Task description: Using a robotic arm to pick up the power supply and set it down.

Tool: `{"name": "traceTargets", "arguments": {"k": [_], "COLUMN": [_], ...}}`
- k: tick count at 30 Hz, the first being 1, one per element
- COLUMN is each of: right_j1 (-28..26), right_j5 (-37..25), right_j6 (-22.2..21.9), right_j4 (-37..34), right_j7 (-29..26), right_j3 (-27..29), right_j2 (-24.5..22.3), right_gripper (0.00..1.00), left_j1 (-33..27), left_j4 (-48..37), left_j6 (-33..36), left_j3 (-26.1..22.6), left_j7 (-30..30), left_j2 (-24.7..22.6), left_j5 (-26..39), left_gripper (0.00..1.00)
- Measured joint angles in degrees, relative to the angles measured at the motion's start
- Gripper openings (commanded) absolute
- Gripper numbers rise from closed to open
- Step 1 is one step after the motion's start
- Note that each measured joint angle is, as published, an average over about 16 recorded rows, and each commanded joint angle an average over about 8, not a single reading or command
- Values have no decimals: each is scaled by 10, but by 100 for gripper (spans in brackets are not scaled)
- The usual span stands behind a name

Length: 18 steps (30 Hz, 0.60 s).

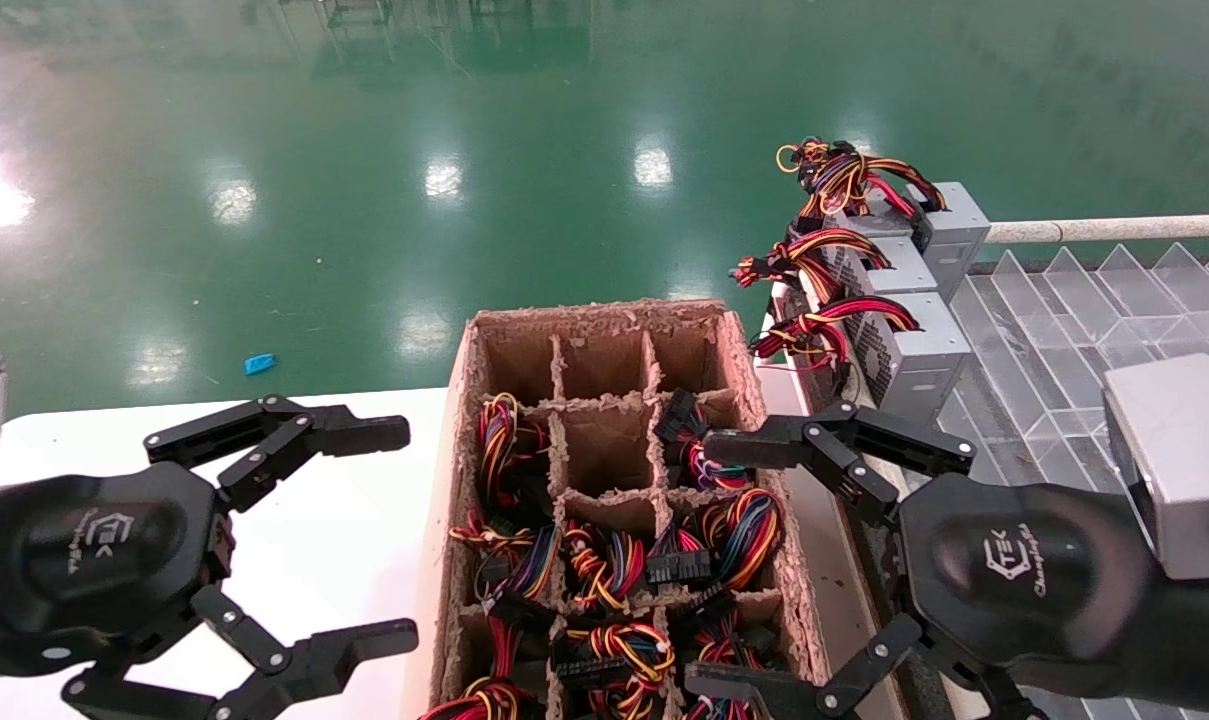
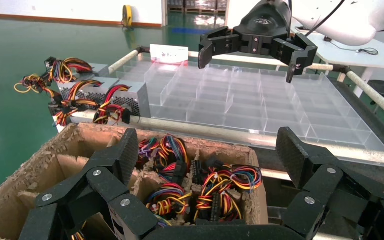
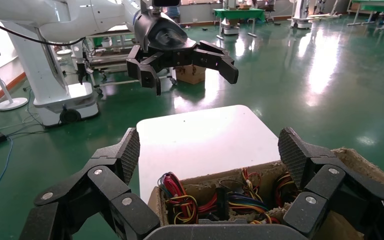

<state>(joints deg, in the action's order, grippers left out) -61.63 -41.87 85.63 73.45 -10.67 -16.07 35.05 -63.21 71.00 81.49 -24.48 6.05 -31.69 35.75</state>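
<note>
Three supplies [image 1: 909, 345] sit far right beside the tray [image 1: 1064, 330]: likely heavy, rigid; grip the metal flanks, not the floppy wires. Right claw [image 1: 724, 565] and left claw [image 1: 399, 530] both gape, empty.

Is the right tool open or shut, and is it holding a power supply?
Open and empty: the right tool has its fingers spread wide above the cardboard box.

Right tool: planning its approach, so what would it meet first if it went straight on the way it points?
Probably the left tool, as the right tool, open, points across the cardboard box towards it; depth is unclear.
</note>
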Motion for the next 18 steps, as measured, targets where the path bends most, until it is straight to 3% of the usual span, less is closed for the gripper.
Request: {"name": "traceTargets", "arguments": {"k": [7,8,15,16,18], "right_j1": [0,0,-2,-4,-10], "right_j5": [0,0,-7,-12,-27], "right_j6": [0,0,1,2,5], "right_j4": [0,0,4,6,11], "right_j7": [0,0,0,1,1], "right_j3": [0,0,-2,-4,-9], "right_j2": [0,0,-2,-3,-6], "right_gripper": [100,100,100,100,100], "left_j1": [0,0,0,0,0], "left_j4": [0,0,0,0,0], "left_j6": [0,0,0,0,0], "left_j3": [0,0,0,0,0], "left_j7": [0,0,0,0,0], "left_j2": [0,0,0,0,0], "left_j5": [0,0,0,0,0], "left_gripper": [99,92,7,1,0]}}
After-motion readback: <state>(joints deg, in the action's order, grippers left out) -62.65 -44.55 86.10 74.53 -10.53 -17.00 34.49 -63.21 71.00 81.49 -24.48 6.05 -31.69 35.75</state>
